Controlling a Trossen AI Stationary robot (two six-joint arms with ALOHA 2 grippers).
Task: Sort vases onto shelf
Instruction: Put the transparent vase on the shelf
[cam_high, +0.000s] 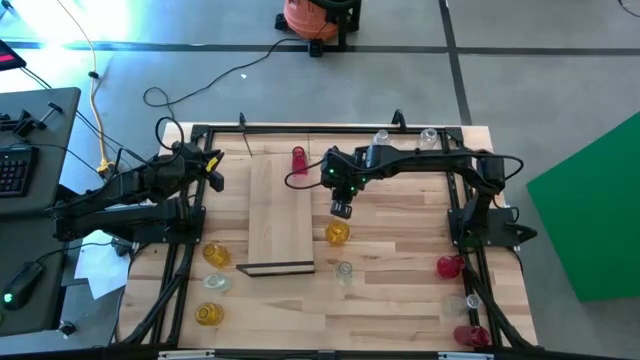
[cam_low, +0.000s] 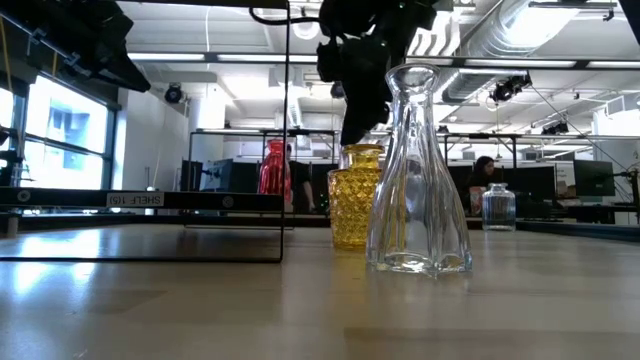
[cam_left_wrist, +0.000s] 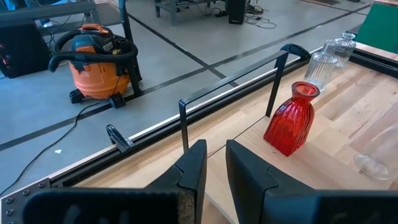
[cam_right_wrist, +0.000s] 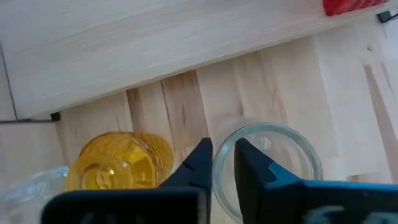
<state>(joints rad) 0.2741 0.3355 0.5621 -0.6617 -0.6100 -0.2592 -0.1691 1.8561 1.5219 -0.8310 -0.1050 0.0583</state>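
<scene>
Dark fingers of the right gripper (cam_high: 341, 209) are seen nearly closed, w/ only a thin gap between them and nothing gripped; in the right wrist view (cam_right_wrist: 223, 163) they hang over the rim of a clear vase (cam_right_wrist: 267, 165), an amber vase (cam_right_wrist: 121, 165) lying just beside it. In the high view this gripper is poised just above the amber vase (cam_high: 337, 233), off the right long edge of the shelf (cam_high: 281, 210), a light-wood board laid mid-table w/ a dark strip at its near end. In the low view the gripper (cam_low: 362, 110) is seen coming down behind the amber vase (cam_low: 357, 196); a tall clear vase (cam_low: 418, 170) stands in front. A red vase (cam_high: 298, 159) is set at the far right corner of the shelf; whether it stands on the board or just beside it cannot be told. The left gripper (cam_left_wrist: 215, 163) is held near the table's far left corner, fingers close together w/ a narrow slot, empty, facing the red vase (cam_left_wrist: 290, 118). Other vases are spread around: two clear ones (cam_high: 428, 136) at the far edge, amber and clear ones (cam_high: 215, 254) near left, red ones (cam_high: 449, 266) near right. An orange shop vac (cam_left_wrist: 94, 61) is seen on the floor beyond the table (cam_high: 400, 270).
</scene>
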